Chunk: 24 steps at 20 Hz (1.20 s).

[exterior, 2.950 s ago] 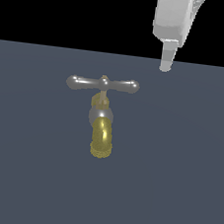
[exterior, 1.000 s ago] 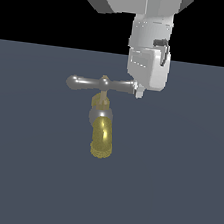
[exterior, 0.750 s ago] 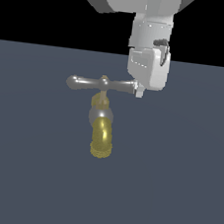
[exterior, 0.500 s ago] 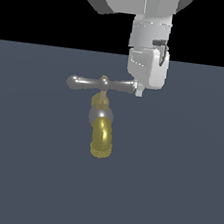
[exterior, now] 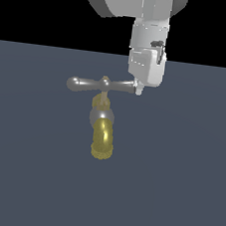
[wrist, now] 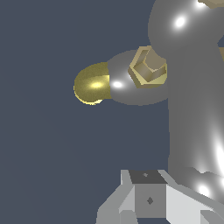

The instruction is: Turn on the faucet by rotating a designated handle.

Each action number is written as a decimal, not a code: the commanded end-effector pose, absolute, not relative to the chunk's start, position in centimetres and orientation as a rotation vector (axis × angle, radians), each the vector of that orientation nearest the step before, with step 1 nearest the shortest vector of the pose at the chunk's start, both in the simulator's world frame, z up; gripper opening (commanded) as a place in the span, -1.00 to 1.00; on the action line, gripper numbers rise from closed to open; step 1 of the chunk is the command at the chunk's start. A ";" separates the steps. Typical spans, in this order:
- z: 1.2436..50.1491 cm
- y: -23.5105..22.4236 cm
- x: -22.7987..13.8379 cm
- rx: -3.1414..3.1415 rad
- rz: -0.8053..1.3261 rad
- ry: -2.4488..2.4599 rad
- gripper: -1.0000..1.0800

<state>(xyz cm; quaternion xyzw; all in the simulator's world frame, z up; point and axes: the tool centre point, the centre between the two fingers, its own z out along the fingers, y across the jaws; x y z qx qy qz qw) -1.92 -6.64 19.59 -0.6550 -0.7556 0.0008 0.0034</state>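
The faucet (exterior: 102, 140) has a curved brass spout, a silver collar and a brass stem, and stands on the dark grey surface. The handle (exterior: 91, 85) is a silver crossbar with bulbous ends and a small brass knob at its centre. My gripper (exterior: 138, 90) is shut, holds nothing, and its tip touches the handle's end on the exterior view's right. In the wrist view the closed fingertips (wrist: 148, 199) sit beside the large silver handle (wrist: 192, 109), with the brass spout (wrist: 91, 84) behind it.
The dark grey surface (exterior: 175, 193) spreads flat all around the faucet. The white arm body (exterior: 146, 59) hangs over the handle's end on the exterior view's right. Nothing else shows.
Three seconds ago the gripper hung above and to the right of the handle. It has since come down to the handle's right end, which now sits slightly higher in the picture, the bar a little tilted.
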 end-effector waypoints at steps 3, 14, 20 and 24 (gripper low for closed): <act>19.6 -6.6 -0.3 -2.056 0.000 -2.375 -1.00; 19.6 -6.6 2.9 -2.056 0.000 -2.375 -1.00; 19.4 -6.2 3.5 -2.068 0.009 -2.359 -1.00; 19.5 -5.0 4.8 -2.066 0.007 -2.362 -1.00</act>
